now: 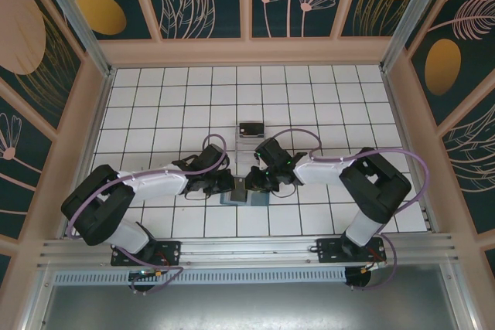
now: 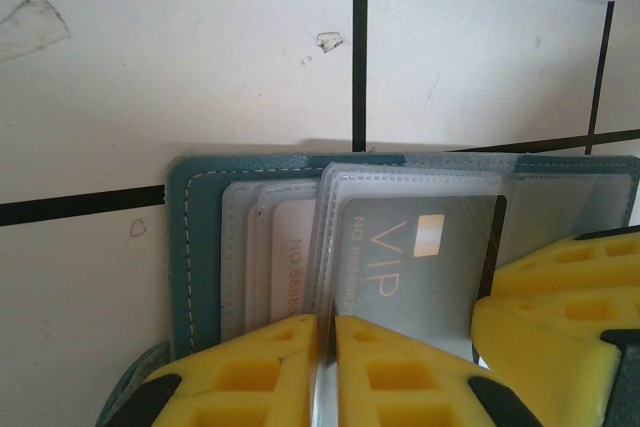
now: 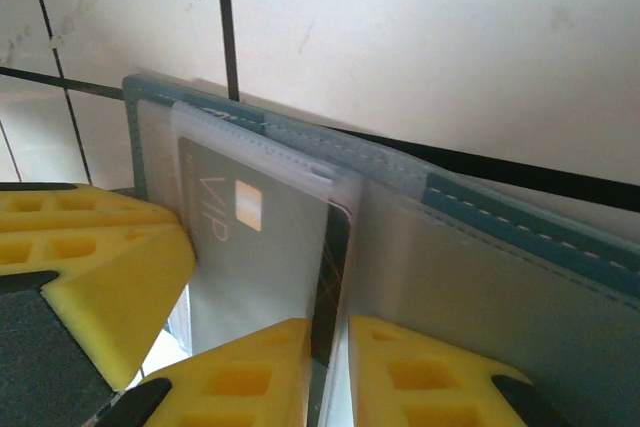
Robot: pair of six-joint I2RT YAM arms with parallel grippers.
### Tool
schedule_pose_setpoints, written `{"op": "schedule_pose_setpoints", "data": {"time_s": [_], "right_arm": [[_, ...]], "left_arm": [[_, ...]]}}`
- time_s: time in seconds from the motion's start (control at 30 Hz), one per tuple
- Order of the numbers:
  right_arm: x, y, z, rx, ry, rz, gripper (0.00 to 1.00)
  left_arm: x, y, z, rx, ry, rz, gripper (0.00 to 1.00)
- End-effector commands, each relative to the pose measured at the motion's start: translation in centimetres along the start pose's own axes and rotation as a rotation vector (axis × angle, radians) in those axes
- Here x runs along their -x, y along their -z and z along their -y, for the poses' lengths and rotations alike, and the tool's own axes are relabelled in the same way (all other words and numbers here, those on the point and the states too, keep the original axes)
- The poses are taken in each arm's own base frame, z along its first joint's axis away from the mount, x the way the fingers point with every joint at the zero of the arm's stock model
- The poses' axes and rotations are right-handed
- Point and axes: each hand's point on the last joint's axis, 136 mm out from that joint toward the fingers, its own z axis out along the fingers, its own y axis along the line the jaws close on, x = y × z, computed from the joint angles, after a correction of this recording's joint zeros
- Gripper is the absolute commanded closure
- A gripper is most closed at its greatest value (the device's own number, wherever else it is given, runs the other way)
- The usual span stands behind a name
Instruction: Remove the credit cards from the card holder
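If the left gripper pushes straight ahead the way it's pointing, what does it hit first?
The card holder itself: the fingers of the left gripper pinch its clear sleeve holding the dark card. Beyond lies tiled table, depth unclear.

The card holder was teal with pale stitching. Ahead of the left gripper, whose fingers were yellow, a grey card bore gold VIP lettering. The tiles were white, black-lined.
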Motion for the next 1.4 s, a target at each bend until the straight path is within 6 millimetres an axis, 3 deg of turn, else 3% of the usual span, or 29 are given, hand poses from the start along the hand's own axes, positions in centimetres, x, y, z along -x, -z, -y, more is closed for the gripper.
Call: {"op": "schedule_pose_setpoints", "data": {"time_s": [0.0, 0.43, 0.93, 1.13, 1.37], "right_arm": [[-0.6, -0.7, -0.2, 0.039, -0.018, -0.021, 0.82], [-0.6, 0.2, -0.2, 0.099, -0.049, 0.000, 0.88], [-0.3, 1.9, -1.8, 0.233, -0.053, 0.040, 0.89], [-0.1, 2.4, -1.9, 0.245, -0.049, 0.053, 0.95], [0.1, 1.8, -2.2, 0.270, -0.051, 0.034, 0.89]], "left_arm": [[-3.4, -1.2, -4.8, 0.164, 0.021, -0.122, 0.87], [-3.4, -1.2, -4.8, 0.165, 0.019, -0.122, 0.87], [-3.5, -1.3, -5.1, 0.176, 0.022, -0.127, 0.87], [-3.4, -1.3, -4.9, 0.174, 0.022, -0.127, 0.87], [-3.2, -1.2, -4.7, 0.166, 0.021, -0.124, 0.87]]}}
